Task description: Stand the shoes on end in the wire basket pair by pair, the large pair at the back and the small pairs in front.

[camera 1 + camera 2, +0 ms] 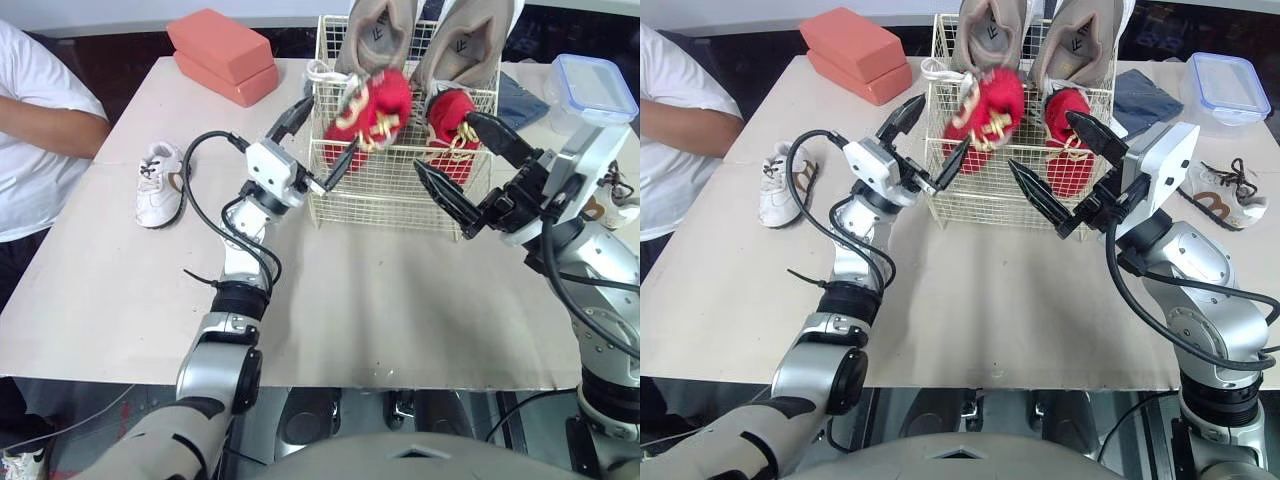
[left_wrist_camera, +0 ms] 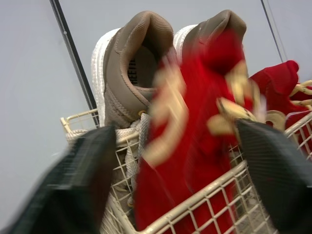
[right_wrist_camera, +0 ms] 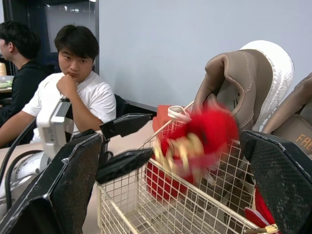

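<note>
Wide and empty: left jaws, right jaws. The red shoe [image 1: 372, 112] sits just ahead of left jaws, in wire basket [image 1: 380, 205] front. Looks light, soft, floppy; pinch stiffer sole-heel edge.

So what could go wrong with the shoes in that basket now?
1. The left red fabric shoe sits tilted and high in the cream wire basket, with the left jaws open around it, not gripping; it might topple out.
2. One jaw sits close to the basket's front wires and could snag them, tugging the basket.
3. The small white sneaker lies on the beige table; squeezing it in might knock the red shoes.
</note>
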You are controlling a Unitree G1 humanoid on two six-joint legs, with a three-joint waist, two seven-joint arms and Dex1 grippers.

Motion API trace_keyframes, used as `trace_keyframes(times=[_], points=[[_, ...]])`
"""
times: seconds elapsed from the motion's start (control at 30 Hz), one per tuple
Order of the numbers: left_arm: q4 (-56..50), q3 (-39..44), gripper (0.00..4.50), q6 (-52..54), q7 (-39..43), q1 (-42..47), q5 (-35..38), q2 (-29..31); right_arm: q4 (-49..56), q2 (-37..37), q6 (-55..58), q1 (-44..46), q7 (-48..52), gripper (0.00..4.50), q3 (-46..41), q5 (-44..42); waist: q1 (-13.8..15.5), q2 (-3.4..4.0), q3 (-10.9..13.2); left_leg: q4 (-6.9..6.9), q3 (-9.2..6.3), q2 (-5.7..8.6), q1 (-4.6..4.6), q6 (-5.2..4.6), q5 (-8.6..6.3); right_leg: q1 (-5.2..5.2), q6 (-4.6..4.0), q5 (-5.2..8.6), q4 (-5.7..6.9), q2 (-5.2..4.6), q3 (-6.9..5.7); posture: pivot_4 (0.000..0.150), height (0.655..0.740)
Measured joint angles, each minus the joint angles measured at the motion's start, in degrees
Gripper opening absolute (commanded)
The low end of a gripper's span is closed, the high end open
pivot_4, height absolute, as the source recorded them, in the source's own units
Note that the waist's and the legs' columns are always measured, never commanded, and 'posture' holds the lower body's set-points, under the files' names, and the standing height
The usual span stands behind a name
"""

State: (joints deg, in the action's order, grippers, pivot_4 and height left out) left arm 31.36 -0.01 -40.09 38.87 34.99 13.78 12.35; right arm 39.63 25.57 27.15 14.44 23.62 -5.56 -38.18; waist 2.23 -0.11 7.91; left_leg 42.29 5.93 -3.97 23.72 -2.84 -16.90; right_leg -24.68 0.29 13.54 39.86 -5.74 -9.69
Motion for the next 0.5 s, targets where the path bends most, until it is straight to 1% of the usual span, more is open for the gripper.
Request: trace_keyframes(times=[0.13, 0.27, 0.33, 0.5], points=[[-4.67, -0.10, 4.49, 1.73, -0.28, -4.29, -0.01, -0.17, -0.27, 0.00, -0.08, 0.01, 0.05, 4.50, 0.00, 0.21, -0.15, 0.04, -0.02, -0.02, 0.00, -0.01, 0.00, 0.00, 0.00, -0.01, 0.00, 0.00, 0.00, 0.02, 0.01, 0.150, 0.6860], [-8.80, -0.03, 4.49, 6.67, -0.64, -9.61, 0.60, 0.11, -0.30, 0.01, -0.46, -0.10, 0.22, 4.50, -0.04, 0.50, -0.25, 0.00, 0.04, -0.03, -0.03, -0.05, 0.08, 0.00, 0.00, -0.11, -0.01, 0.01, 0.00, 0.04, 0.01, 0.150, 0.6860], [-10.68, -0.06, 4.49, 8.50, -0.92, -10.24, 0.77, 0.44, -0.38, 0.00, -0.51, -0.11, 0.28, 4.50, -0.02, 0.57, -0.18, -0.04, 0.08, -0.04, -0.04, -0.06, 0.12, 0.00, 0.00, -0.11, -0.01, 0.01, -0.04, 0.05, -0.01, 0.150, 0.6860], [-20.69, -0.37, 4.49, 18.59, -1.35, -13.17, 2.58, 2.09, -0.49, 0.63, -0.93, -1.04, 0.95, 4.50, -0.30, 0.94, -0.27, -0.09, 0.25, -0.15, -0.02, -0.06, 0.19, 0.00, -0.01, -0.15, -0.02, 0.01, -0.16, 0.05, 0.02, 0.150, 0.6860]])
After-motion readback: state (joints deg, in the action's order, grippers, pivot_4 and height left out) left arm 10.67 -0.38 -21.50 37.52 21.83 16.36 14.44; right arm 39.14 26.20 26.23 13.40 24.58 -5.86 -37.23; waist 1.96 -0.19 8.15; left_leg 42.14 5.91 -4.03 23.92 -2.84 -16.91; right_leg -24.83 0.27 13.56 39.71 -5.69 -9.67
